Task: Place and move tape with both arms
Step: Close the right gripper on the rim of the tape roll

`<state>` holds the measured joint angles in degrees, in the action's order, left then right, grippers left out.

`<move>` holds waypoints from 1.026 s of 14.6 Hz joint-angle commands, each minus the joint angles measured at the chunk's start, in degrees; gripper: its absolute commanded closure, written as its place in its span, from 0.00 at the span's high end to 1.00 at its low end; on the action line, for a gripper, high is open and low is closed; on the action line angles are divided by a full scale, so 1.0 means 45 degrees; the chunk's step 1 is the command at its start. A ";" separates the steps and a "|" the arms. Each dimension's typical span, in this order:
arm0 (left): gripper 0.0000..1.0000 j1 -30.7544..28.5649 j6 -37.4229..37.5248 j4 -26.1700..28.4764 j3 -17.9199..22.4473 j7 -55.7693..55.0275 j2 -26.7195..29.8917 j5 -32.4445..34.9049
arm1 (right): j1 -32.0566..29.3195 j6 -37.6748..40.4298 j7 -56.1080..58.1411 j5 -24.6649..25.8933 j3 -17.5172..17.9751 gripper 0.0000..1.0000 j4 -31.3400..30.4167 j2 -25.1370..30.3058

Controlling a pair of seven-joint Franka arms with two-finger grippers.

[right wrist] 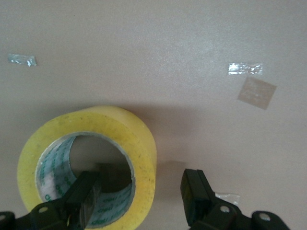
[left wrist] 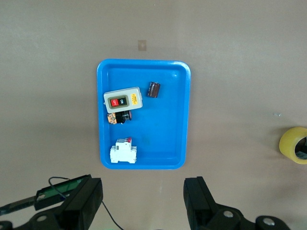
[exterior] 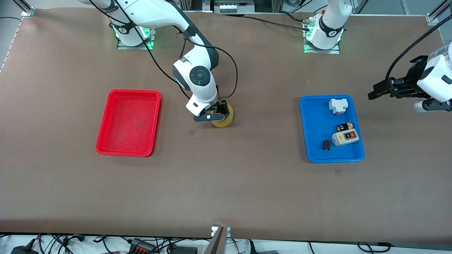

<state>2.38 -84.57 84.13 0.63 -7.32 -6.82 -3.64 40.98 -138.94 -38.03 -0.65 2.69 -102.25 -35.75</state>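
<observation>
The tape (exterior: 225,120), a yellowish roll with a wide hollow core, stands on the brown table between the two trays. My right gripper (exterior: 218,113) is down at it and open. In the right wrist view the right gripper (right wrist: 144,191) straddles the wall of the tape (right wrist: 141,143), one finger inside the core and one outside, with a gap on the outer side. My left gripper (exterior: 378,91) is open and empty, up in the air over the table at the left arm's end, beside the blue tray. The left wrist view shows the left gripper (left wrist: 144,196) and the tape (left wrist: 293,145) at the picture's edge.
A blue tray (exterior: 308,130) (left wrist: 178,120) holds a grey switch box with red buttons (exterior: 345,137) (left wrist: 123,100), a white breaker (exterior: 338,106) (left wrist: 123,152), a black push button (exterior: 345,127) and a small dark part (exterior: 327,145) (left wrist: 153,89). A red tray (exterior: 129,123) lies toward the right arm's end.
</observation>
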 commanded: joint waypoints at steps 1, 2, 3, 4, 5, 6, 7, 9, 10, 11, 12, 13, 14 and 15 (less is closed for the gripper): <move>1.00 0.0076 0.0023 0.0329 0.0094 0.0337 0.0382 -0.0246 | 0.0209 -0.0276 -0.0085 -0.0149 -0.0091 0.98 0.0184 -0.0220; 1.00 0.0076 0.0023 0.0329 0.0035 0.0337 0.0382 -0.0149 | 0.0210 -0.0276 -0.0066 -0.0130 -0.0091 0.96 0.0184 -0.0239; 1.00 0.0076 0.0023 0.0329 0.0016 0.0337 0.0382 -0.0129 | 0.0287 -0.0295 -0.0066 -0.0111 -0.0110 0.91 0.0184 -0.0298; 1.00 0.0095 0.0004 0.0348 0.0015 0.0337 0.0363 -0.0129 | 0.0307 -0.0295 -0.0008 -0.0110 -0.0110 0.87 0.0184 -0.0317; 1.00 0.0095 -0.0035 0.0348 0.0015 0.0356 0.0363 -0.0090 | 0.0288 -0.0295 0.0012 -0.0110 -0.0110 0.80 0.0184 -0.0318; 1.00 0.0076 -0.0093 0.0348 0.0015 0.0356 0.0382 -0.0070 | 0.0307 -0.0295 0.0051 -0.0091 -0.0110 0.74 0.0184 -0.0318; 1.00 0.0095 -0.0171 0.0329 0.0015 0.0395 0.0344 -0.0051 | 0.0307 -0.0295 0.0071 -0.0071 -0.0110 0.63 0.0184 -0.0318; 1.00 0.0095 -0.0328 0.0329 0.0015 0.0589 0.0343 -0.0051 | 0.0327 -0.0295 0.0052 -0.0052 -0.0110 0.35 0.0165 -0.0318; 1.00 0.0076 -0.0367 0.0290 0.0015 0.0920 0.0324 -0.0051 | 0.0366 -0.0334 0.0052 -0.0052 -0.0110 0.23 0.0165 -0.0318; 1.00 0.0076 -0.0348 0.0290 0.0054 0.1368 0.0304 -0.0051 | 0.0308 -0.0334 0.0052 -0.0052 -0.0130 0.10 0.0184 -0.0279; 1.00 0.0076 -0.0348 0.0290 0.0054 0.1604 0.0323 -0.0031 | 0.0230 -0.0315 0.0052 -0.0052 -0.0130 0.05 0.0184 -0.0201; 1.00 0.0076 -0.0348 0.0290 0.0074 0.1606 0.0304 -0.0031 | 0.0249 -0.0296 0.0032 -0.0052 -0.0130 0.02 0.0204 -0.0181; 1.00 0.0076 -0.0367 0.0251 0.0074 0.1606 0.0304 -0.0031 | 0.0249 -0.0295 -0.0045 -0.0052 -0.0130 0.02 0.0184 -0.0104; 1.00 0.0076 -0.0387 0.0231 0.0093 0.1626 0.0304 -0.0031 | 0.0230 -0.0257 -0.0065 -0.0071 -0.0130 0.01 0.0184 0.0129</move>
<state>2.59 -85.55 84.14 0.60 -1.87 -6.82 -3.64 41.68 -140.08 -37.96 -0.63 2.40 -101.96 -36.60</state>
